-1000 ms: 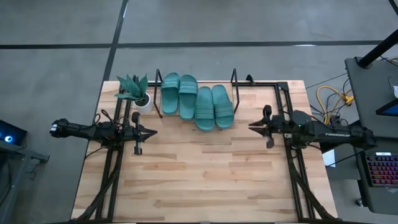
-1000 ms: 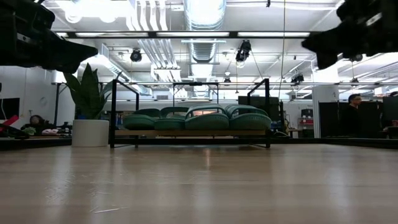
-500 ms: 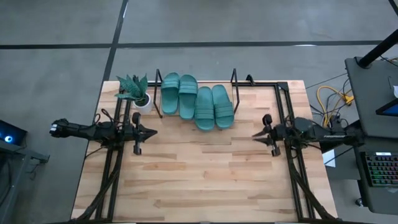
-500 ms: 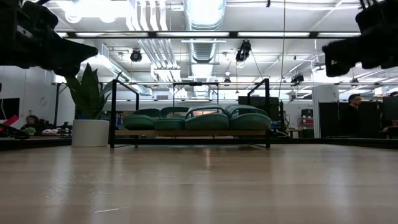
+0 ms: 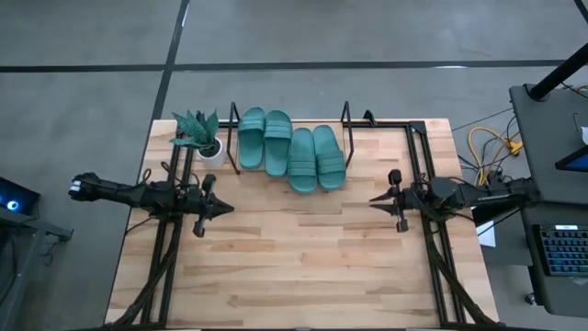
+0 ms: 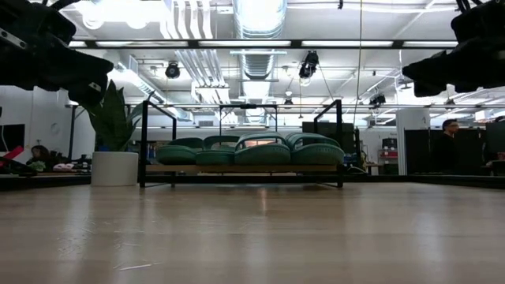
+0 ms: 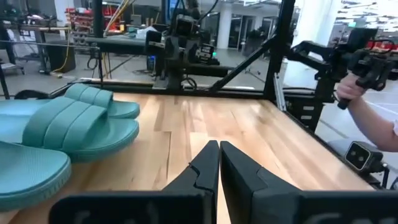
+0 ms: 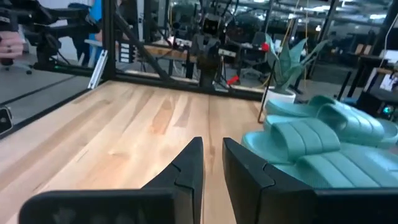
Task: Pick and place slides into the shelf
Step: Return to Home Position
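Slides (image 5: 291, 152) shelved, 2 grippers clear

Left gripper (image 5: 223, 208), fingers together, hovers over the table (image 5: 294, 267) at its left. Right gripper (image 5: 375, 200), fingers slightly apart, hovers at its right. Between and beyond them, 4 slides lie side by side on 1 shelf (image 6: 241, 168), long axes near-to-far, the right 2 nearer. Toe direction is unclear.

I can read no writing in any of my four views. No lettering, number or brand mark is legible on the slides (image 5: 292, 150), the shelf (image 5: 347, 124) or the counter (image 5: 294, 257). Any print in the room beyond the counter is too small and blurred for me to make out.
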Robot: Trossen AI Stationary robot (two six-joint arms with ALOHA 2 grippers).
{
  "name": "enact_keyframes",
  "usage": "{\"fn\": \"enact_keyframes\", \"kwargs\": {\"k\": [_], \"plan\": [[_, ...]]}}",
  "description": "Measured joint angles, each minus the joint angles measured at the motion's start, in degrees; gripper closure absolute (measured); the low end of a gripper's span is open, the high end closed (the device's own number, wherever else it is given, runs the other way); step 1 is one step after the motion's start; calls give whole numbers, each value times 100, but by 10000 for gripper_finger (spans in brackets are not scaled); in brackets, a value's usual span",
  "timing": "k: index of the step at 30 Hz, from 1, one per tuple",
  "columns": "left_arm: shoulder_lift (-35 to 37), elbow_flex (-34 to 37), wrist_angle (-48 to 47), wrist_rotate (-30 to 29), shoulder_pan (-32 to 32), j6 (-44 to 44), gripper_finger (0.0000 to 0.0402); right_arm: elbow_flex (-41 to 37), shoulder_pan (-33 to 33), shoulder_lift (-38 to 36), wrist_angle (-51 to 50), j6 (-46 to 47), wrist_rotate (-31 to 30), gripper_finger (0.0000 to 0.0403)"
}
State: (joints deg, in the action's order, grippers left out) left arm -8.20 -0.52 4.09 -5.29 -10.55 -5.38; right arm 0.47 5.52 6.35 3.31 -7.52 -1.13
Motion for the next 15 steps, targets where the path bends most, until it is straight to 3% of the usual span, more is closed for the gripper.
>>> {"fn": "enact_keyframes", "kwargs": {"k": [6, 12, 15], "plan": [[101, -385, -820, 28, 0, 158, 402, 2, 0, -70, 12, -165, -65, 351], [702, -353, -1134, 11, 0, 363, 402, 79, -2, -505, -414, -182, -349, 359], [644, -303, -1107, 10, 0, 382, 402, 207, -2, -634, -670, -62, -350, 366]]}}
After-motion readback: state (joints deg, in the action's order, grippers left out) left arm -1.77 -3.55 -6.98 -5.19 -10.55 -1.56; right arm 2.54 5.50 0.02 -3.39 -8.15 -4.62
